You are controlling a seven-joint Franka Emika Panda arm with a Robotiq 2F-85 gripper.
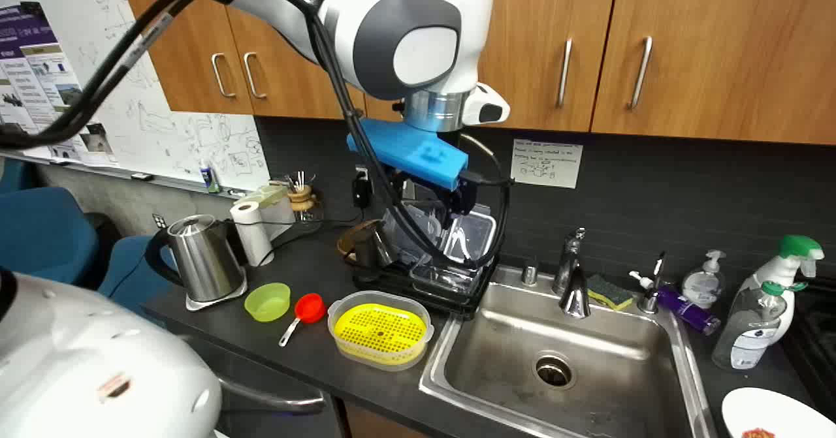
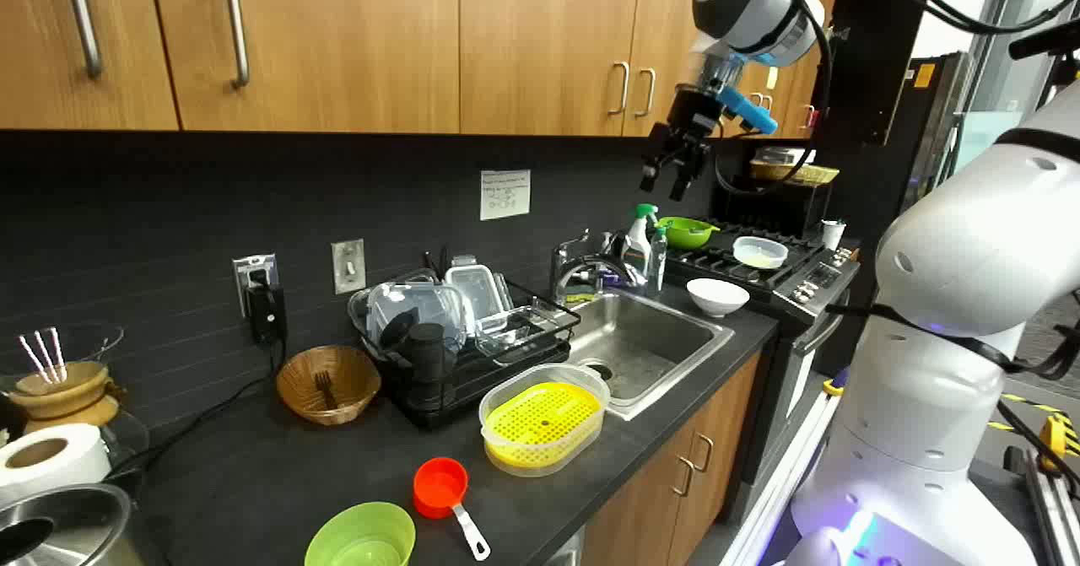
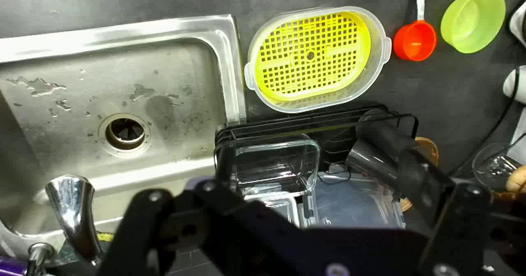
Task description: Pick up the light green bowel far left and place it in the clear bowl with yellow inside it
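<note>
Light green bowl (image 2: 360, 539) is over on the left in an exterior view, sitting on the dark counter (image 2: 278, 465) and a bit cut off at the frame edge. Just beside it there's a red measuring cup (image 2: 440, 486), then the clear bowl (image 2: 586, 435) with the yellow insert (image 2: 540, 418) lying inside, just beside the sink (image 2: 650, 338). Gripper (image 2: 663, 185) is further right, hanging way up above the counter, empty, its fingers (image 3: 423, 185) spread nice and wide in the wrist view. In an exterior view the cables (image 1: 351, 118) partly cover it, so I can't really judge the gap from there.
</note>
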